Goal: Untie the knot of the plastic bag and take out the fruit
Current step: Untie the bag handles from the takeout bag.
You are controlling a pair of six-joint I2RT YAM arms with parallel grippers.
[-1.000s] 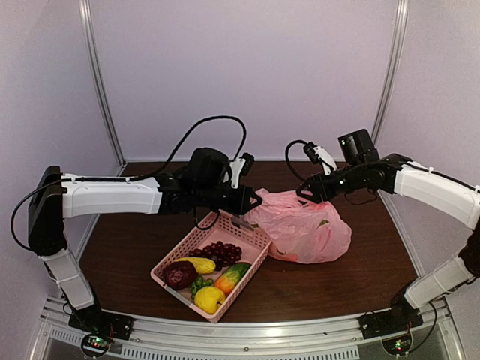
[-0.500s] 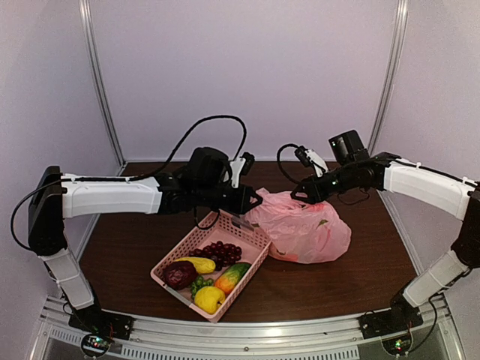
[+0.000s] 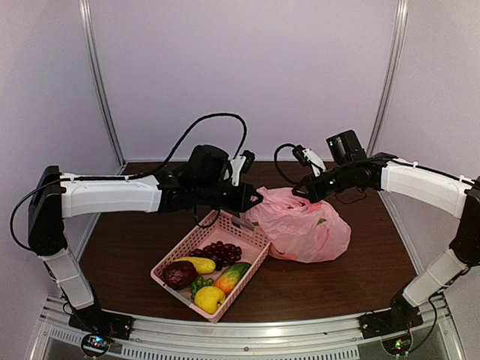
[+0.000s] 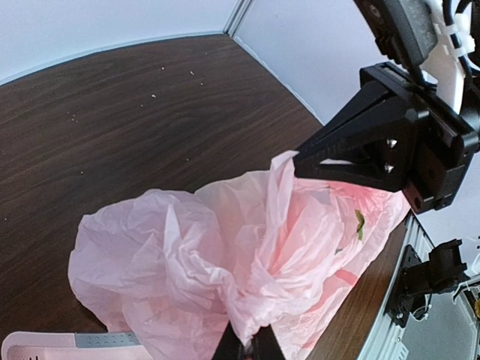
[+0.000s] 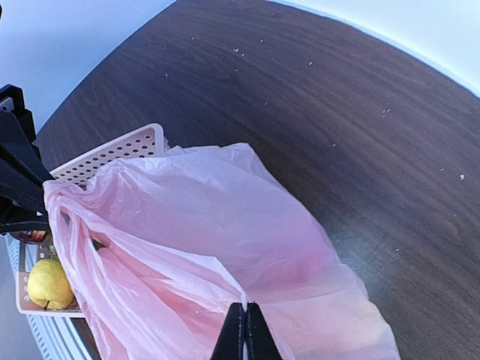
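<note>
The pink plastic bag (image 3: 307, 227) lies crumpled on the table right of the basket, stretched between both grippers. My left gripper (image 3: 256, 199) is shut on the bag's left edge, and the film bunches into its black fingertips (image 4: 247, 346). My right gripper (image 3: 298, 192) is shut on a thin fold at the bag's (image 5: 225, 225) upper right, its jaws (image 5: 244, 330) pressed together on the film. The right gripper (image 4: 304, 160) also shows in the left wrist view, touching the bag (image 4: 187, 247). I cannot make out the knot. Reddish fruit shows faintly through the bag.
A pink latticed basket (image 3: 251, 235) stands left of the bag, holding a yellow lemon (image 3: 209, 298), an orange-green fruit (image 3: 232, 276), dark grapes (image 3: 221, 252) and a maroon fruit (image 3: 179, 274). Brown table (image 3: 360, 270) lies to the right, with a metal rail (image 3: 247, 341) along the near edge.
My right gripper has shifted slightly left and closed on a fold of the bag. The left arm and the bag have barely moved.
</note>
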